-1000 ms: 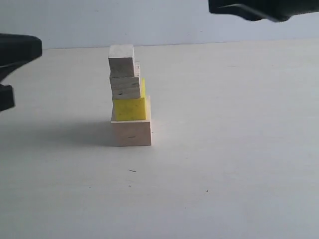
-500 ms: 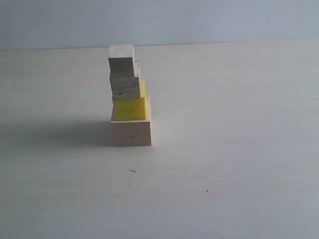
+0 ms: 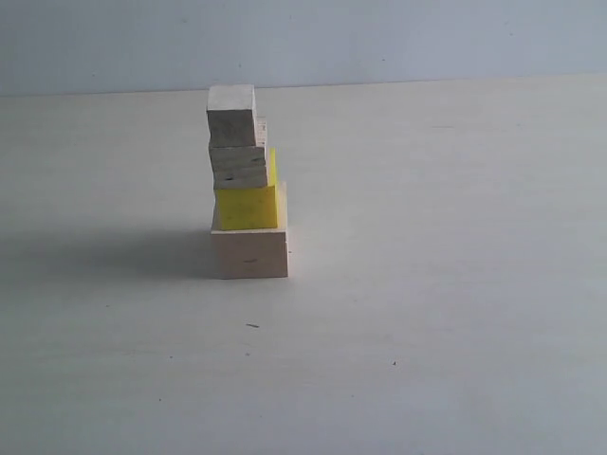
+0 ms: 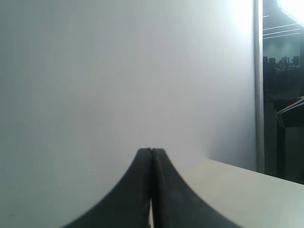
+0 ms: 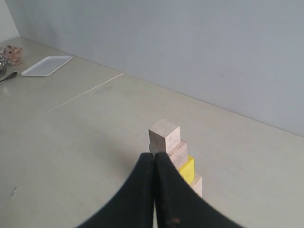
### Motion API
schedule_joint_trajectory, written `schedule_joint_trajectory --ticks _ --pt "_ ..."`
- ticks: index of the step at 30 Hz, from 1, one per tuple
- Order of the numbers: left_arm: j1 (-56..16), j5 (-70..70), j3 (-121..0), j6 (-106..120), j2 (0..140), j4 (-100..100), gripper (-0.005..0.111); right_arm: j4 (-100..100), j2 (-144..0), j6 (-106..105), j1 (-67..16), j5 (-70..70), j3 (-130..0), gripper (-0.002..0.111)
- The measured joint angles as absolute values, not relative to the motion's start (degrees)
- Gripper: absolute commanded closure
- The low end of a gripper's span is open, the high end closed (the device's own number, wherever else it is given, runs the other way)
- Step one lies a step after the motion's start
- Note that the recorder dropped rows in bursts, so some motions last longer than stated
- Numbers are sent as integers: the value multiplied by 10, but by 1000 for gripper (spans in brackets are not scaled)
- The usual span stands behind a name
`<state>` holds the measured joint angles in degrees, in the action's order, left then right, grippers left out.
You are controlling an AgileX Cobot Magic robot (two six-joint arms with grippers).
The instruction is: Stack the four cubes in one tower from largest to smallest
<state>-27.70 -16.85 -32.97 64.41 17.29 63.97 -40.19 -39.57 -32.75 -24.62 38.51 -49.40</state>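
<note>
The tower [image 3: 245, 190] stands upright on the pale table [image 3: 446, 284], left of the middle in the exterior view, with all 4 cubes in 1 column. The large pale wood cube [image 3: 249, 253] is at the base and rests on the table. The yellow cube [image 3: 247, 207] sits on it, a small wood cube [image 3: 239, 166] sits on the yellow one, and the smallest wood cube [image 3: 232, 116] is on top. Their left faces are roughly in line, while the right sides step inward from level to level. The tower's shadow falls to its left on the table.

In the right wrist view, the right gripper [image 5: 154, 156] has its 2 black fingers pressed together with nothing between them. The tower stands beyond them, its lower cubes partly hidden behind the fingers. Far off on the same table lies a white tray [image 5: 46, 65].

In the left wrist view, the left gripper [image 4: 151, 151] is also pressed together and empty, facing a plain white wall [image 4: 118, 71], with a corner of the table beside it.
</note>
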Motion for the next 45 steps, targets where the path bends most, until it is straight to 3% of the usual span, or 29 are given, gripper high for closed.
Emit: schedule_joint_trajectory --ticks 16,18,24,28,40,43,45 --pt "-273 -172 -330 644 164 638 107 -402 -396 -328 -246 386 -494 108" --pt "-245 -178 -330 644 142 637 107 -402 -396 -328 -246 386 -494 108" --pt "-51 -178 -329 644 32 636 107 -402 -396 -328 -246 387 -494 108" --pt "-3 -178 -329 644 9 629 107 -402 -396 -328 -246 387 -494 108" --pt "10 -224 -322 623 1 596 107 -402 -396 -328 -246 387 -494 108" --pt "13 -267 -299 499 1 479 107 -402 -396 -328 -246 387 -494 108" --pt "22 -295 -265 273 1 303 107 -402 -396 -328 -246 387 -494 108"
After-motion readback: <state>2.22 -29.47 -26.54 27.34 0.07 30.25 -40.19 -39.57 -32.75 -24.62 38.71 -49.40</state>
